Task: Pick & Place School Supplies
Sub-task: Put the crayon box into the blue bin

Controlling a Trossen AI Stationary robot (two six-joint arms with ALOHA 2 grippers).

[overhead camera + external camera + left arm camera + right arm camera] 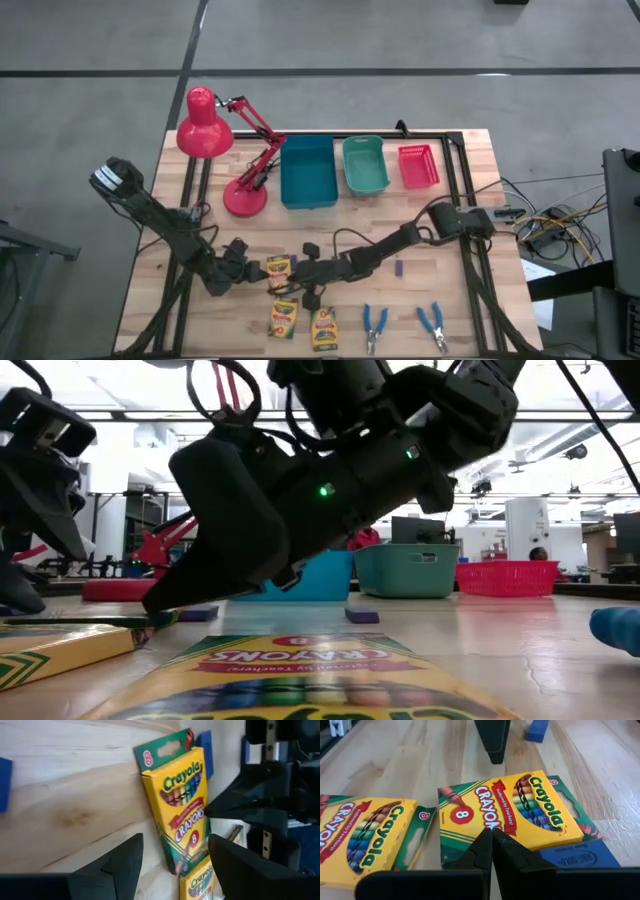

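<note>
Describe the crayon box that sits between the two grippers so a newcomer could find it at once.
From the red desk lamp at the table's back left, come toward the front edge to three crayon boxes. The target crayon box lies between the open left gripper and the shut right gripper; the other two boxes lie side by side nearer the front edge.

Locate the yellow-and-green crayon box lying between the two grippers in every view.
High view: yellow-and-green cardboard crayon box, lower centre.
Low view: cannot tell; the right gripper blocks that spot.
Left wrist view: centre.
Right wrist view: centre.
Shared landmark: the right gripper, jaws shut, tip beside this box.
</note>
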